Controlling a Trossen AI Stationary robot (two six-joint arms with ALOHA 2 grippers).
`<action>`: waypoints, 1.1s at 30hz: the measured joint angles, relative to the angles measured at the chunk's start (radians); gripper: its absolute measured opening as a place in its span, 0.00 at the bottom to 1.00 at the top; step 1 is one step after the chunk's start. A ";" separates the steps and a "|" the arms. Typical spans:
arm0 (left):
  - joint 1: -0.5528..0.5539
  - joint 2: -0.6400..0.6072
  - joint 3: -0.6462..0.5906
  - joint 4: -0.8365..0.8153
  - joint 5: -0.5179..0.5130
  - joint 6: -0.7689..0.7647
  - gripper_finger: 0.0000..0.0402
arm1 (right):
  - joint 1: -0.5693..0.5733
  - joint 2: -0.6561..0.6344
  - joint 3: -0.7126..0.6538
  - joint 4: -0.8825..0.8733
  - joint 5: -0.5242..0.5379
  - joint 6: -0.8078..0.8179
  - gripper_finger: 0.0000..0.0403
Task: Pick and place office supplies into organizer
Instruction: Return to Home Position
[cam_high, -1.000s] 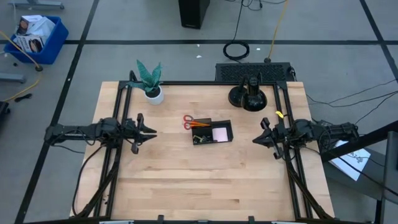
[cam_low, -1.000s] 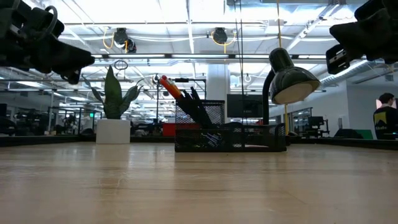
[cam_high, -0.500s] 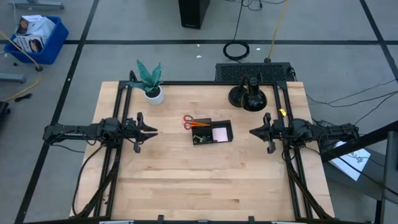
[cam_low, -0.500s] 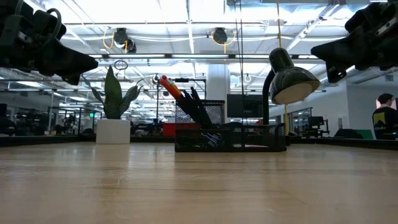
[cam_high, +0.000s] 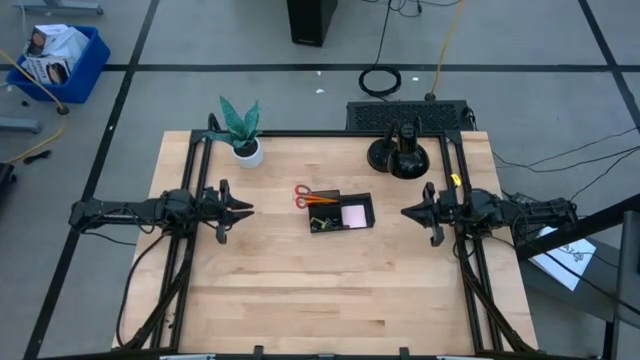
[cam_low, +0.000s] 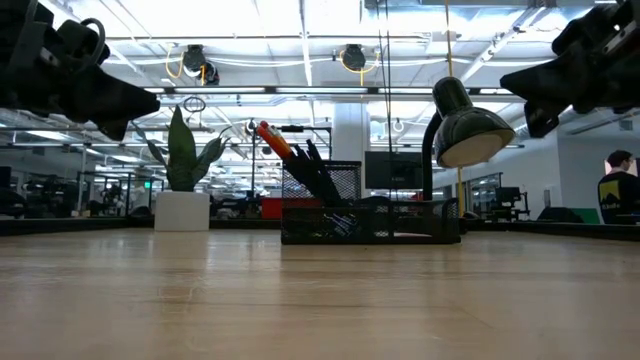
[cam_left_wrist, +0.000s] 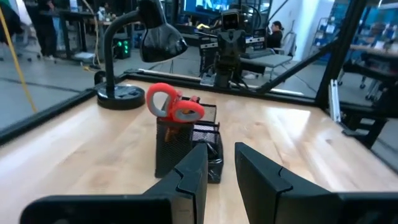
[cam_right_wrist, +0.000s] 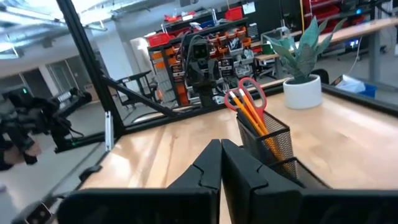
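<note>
The black mesh organizer (cam_high: 342, 213) stands mid-table. Its tall cup holds red-handled scissors (cam_left_wrist: 174, 106), orange pencils (cam_right_wrist: 250, 113) and black pens (cam_low: 318, 172), all upright and leaning on the rim. A pink sticky-note pad (cam_high: 354, 214) lies in a low compartment. My left gripper (cam_high: 245, 209) hovers level at the table's left, pointing at the organizer; its fingers stand open with nothing between them (cam_left_wrist: 221, 168). My right gripper (cam_high: 404, 212) hovers level at the table's right, also pointing at the organizer, and is shut on nothing (cam_right_wrist: 221, 163).
A potted green plant (cam_high: 240, 130) stands at the far left and a black desk lamp (cam_high: 400, 150) on a round base at the far right. Bare wood lies between each gripper and the organizer, and across the near half. A person (cam_low: 620, 190) sits beyond the table.
My right gripper has swung its tip a little toward the table's far edge and now points straight at the organizer; it has stayed shut. The organizer and its contents have not moved.
</note>
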 joint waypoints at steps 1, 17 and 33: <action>0.000 0.000 0.000 0.000 0.000 -0.023 0.21 | 0.000 0.000 0.000 0.000 0.000 0.021 0.01; 0.000 0.000 0.000 -0.001 0.002 -0.168 0.21 | 0.000 0.000 0.000 0.001 0.000 0.071 0.01; 0.000 0.000 0.000 -0.002 0.002 -0.166 0.21 | 0.000 0.000 0.000 0.002 0.000 0.071 0.01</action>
